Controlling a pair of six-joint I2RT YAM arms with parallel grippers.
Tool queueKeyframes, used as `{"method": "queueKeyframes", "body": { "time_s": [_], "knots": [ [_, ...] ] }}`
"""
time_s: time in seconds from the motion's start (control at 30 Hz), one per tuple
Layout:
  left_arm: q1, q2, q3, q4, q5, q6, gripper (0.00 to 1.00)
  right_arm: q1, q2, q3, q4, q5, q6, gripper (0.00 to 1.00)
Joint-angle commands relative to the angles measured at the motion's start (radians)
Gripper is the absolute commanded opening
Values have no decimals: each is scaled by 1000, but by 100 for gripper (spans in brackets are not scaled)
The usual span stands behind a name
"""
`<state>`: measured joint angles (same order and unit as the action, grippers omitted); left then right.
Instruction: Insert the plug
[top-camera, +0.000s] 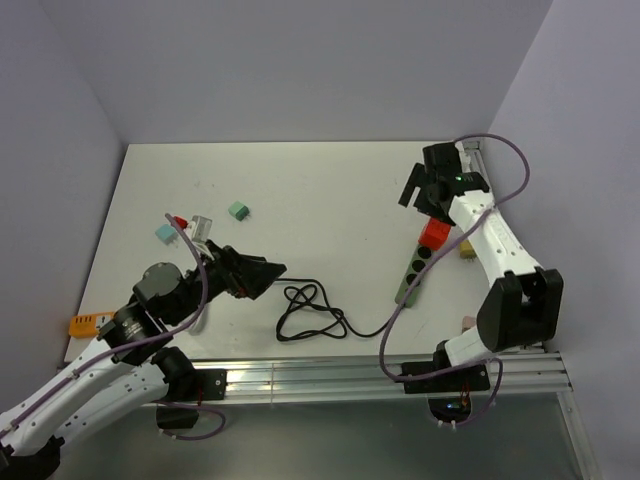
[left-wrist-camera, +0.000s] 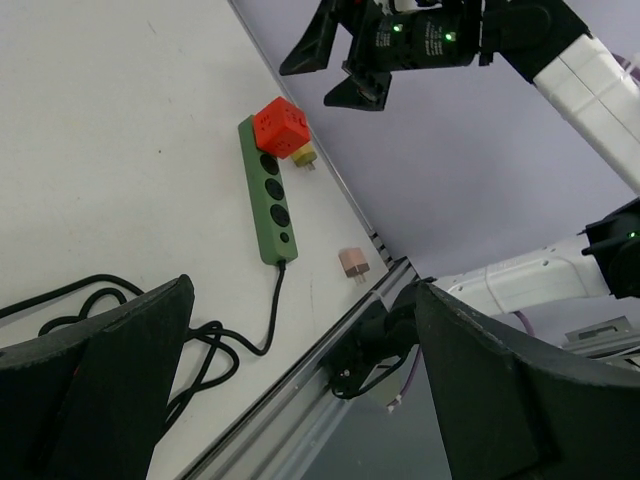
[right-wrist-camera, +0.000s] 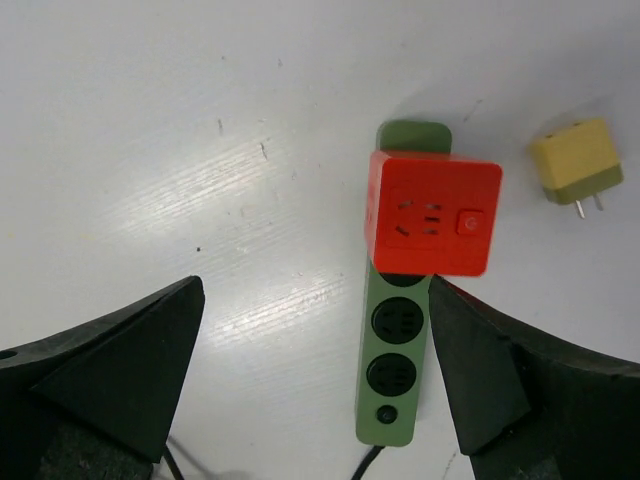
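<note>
A green power strip (top-camera: 415, 268) lies on the white table at the right, with a red cube plug (top-camera: 434, 233) seated on its far socket. My right gripper (top-camera: 422, 198) is open and empty just above and beyond the red cube. In the right wrist view the gripper (right-wrist-camera: 315, 370) has the cube (right-wrist-camera: 432, 212) and strip (right-wrist-camera: 397, 380) between its spread fingers. My left gripper (top-camera: 272, 280) is open and empty over the table's middle, near the strip's coiled black cord (top-camera: 310, 310). The left wrist view shows the gripper (left-wrist-camera: 300, 380), strip (left-wrist-camera: 272, 210) and cube (left-wrist-camera: 280, 128).
A yellow plug (top-camera: 467, 248) lies right of the strip and a pink plug (top-camera: 465, 322) lies near the front right edge. Two teal blocks (top-camera: 238, 211), a small red piece (top-camera: 200, 228) and an orange piece (top-camera: 87, 323) sit at the left. A metal rail (top-camera: 380, 375) runs along the front.
</note>
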<state>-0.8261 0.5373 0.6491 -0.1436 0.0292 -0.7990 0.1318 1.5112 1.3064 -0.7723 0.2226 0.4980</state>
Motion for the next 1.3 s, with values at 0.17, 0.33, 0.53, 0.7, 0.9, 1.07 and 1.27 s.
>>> {"method": "queueKeyframes", "body": {
  "time_s": [0.17,0.33,0.53,0.7,0.9,1.07,1.27],
  "knots": [
    [1,-59,0,12,11,-17,98,-34,-209,-114,-151,92,56,100],
    [2,-40,12,-2,11,10,99,-255,-267,-205,-91,37,88,100],
    [2,-22,18,-2,18,44,99,-447,-142,-240,-32,-37,114,97],
    [1,-13,29,-13,-6,86,100,-506,12,-200,10,-78,139,95],
    [2,3,47,-24,-25,113,100,-509,116,-142,47,-94,195,94],
    [2,12,50,-30,-25,122,99,-509,182,-105,62,-78,209,93],
    [2,27,58,-31,-25,129,100,-511,267,-81,87,-101,232,91]
  ]
}}
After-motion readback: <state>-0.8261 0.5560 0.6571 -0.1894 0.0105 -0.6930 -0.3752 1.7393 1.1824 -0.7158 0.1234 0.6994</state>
